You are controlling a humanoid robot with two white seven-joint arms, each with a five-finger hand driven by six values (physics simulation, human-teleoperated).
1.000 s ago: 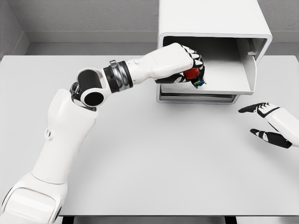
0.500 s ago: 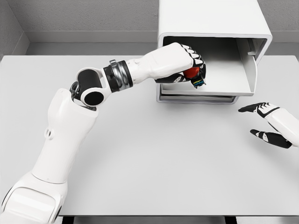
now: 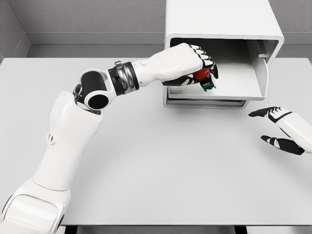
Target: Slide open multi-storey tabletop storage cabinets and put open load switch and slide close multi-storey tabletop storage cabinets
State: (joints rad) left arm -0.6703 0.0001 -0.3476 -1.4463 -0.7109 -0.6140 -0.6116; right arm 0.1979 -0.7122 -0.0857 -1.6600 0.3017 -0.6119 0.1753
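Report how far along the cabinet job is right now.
Done: the cabinet has its upper drawer slid out. In hand: the left hand grips the red load switch over that drawer's tray, not yet released. Left: let the switch go, pull the hand out and slide the drawer shut. The right hand rests open on the table, holding nothing.

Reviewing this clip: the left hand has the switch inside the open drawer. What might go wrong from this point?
1. The left hand grips the load switch near the drawer's front left edge; released here, it might tip out or block closing.
2. On withdrawal, the forearm could catch the cabinet frame just above it.
3. The right hand hangs open, away from the cabinet, so nothing steadies it if the drawer is bumped.
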